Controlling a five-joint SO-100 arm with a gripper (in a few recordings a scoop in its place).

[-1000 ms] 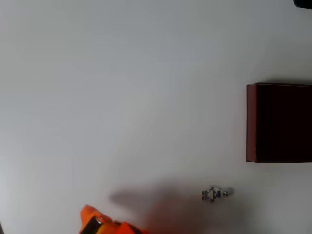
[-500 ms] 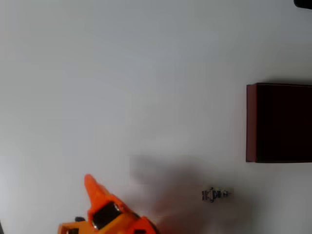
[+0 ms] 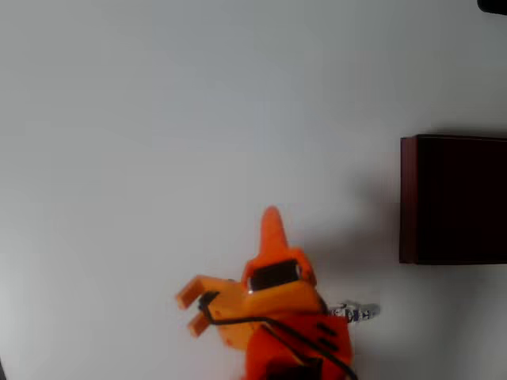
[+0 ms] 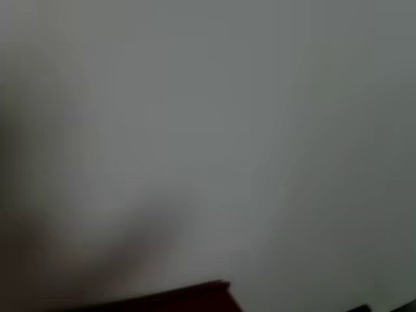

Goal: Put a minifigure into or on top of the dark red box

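In the overhead view the tiny whitish-grey minifigure [image 3: 356, 312] lies on the white table near the bottom edge, with the orange arm covering its left end. The dark red box [image 3: 408, 198] stands at the right edge, its interior almost black. My orange gripper [image 3: 272, 226] rises from the bottom centre; one pointed finger [image 3: 272, 237] aims toward the top of the picture, left of the box and above-left of the minifigure. I cannot make out a second finger or a gap. In the blurred wrist view a dark red box corner [image 4: 195, 298] shows at the bottom edge.
The white table [image 3: 158, 119] stretches bare across the left and top of the overhead view. An orange two-pronged part of the arm [image 3: 192, 305] sticks out to the left. A small dark object [image 3: 495, 5] sits at the top right corner.
The arm has swung from the bottom left corner up and to the right. It now reaches the minifigure's left end, which lay uncovered before. Minifigure and box have not moved.
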